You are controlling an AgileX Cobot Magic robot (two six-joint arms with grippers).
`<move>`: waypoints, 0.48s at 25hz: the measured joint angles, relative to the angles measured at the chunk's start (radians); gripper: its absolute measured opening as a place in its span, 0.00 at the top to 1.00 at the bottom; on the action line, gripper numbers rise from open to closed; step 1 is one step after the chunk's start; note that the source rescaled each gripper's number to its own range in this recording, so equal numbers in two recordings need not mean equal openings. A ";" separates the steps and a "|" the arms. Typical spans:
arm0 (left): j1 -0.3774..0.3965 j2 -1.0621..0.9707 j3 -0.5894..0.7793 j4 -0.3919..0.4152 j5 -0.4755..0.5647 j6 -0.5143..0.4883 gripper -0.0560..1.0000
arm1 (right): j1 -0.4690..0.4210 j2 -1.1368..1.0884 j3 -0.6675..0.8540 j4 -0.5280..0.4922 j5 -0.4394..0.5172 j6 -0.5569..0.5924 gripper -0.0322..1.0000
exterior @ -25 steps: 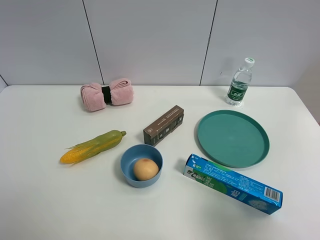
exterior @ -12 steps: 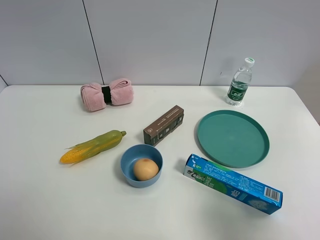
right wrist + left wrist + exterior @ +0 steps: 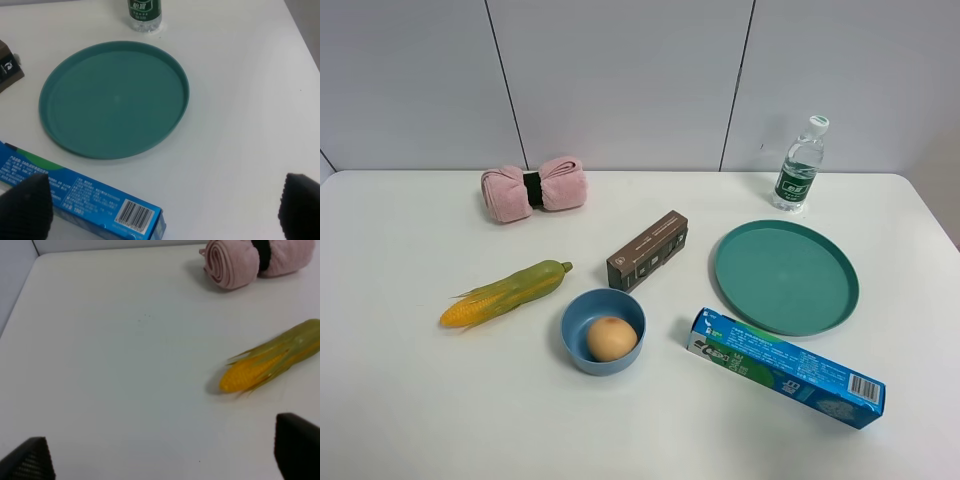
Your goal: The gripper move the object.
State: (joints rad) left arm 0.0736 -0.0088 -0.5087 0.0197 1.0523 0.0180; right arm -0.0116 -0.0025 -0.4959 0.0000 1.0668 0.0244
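Observation:
The object, a small tan-orange egg-shaped ball [image 3: 611, 338], lies inside a blue bowl [image 3: 577, 318] near the middle of the white table in the exterior high view. Neither arm shows in that view. In the left wrist view the left gripper [image 3: 162, 457] is open, its two black fingertips [image 3: 31, 460] far apart above bare table, with nothing between them. In the right wrist view the right gripper [image 3: 160, 207] is open, its fingertips [image 3: 25, 205] wide apart over the table, empty. The ball does not show in either wrist view.
A yellow-green corn cob [image 3: 506, 293] [image 3: 272, 365] lies left of the bowl. A pink rolled towel [image 3: 534, 187] [image 3: 255, 260] sits at the back. A brown box [image 3: 647, 250], teal plate [image 3: 786, 277] [image 3: 114, 97], blue toothpaste box [image 3: 787, 367] [image 3: 80, 200] and water bottle [image 3: 800, 167] [image 3: 143, 12] stand right.

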 joint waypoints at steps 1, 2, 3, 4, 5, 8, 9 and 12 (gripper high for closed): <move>0.000 0.000 0.000 0.000 0.000 0.000 0.00 | 0.000 0.000 0.000 0.000 0.000 0.001 0.18; 0.000 0.000 0.000 0.000 0.000 0.000 0.00 | 0.000 0.000 0.000 0.000 0.000 0.001 0.18; 0.000 0.000 0.000 0.000 0.000 0.000 0.00 | 0.000 0.000 0.000 0.000 0.000 0.001 0.18; 0.000 0.000 0.000 0.000 0.000 0.000 0.00 | 0.000 0.000 0.000 0.000 0.000 0.003 0.18; 0.000 0.000 0.000 0.000 0.000 0.000 0.00 | 0.000 0.000 0.000 0.000 0.000 0.005 0.18; 0.000 0.000 0.000 0.000 0.000 0.000 0.00 | 0.000 0.000 0.000 0.000 0.000 0.006 0.18; 0.000 0.000 0.000 0.000 0.000 0.000 0.00 | 0.000 0.000 0.000 0.000 0.000 0.006 0.18; 0.000 0.000 0.000 0.000 0.000 0.000 0.00 | 0.000 0.000 0.000 0.000 0.000 0.006 0.18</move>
State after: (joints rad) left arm 0.0736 -0.0088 -0.5087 0.0197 1.0523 0.0180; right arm -0.0116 -0.0025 -0.4959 0.0000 1.0668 0.0308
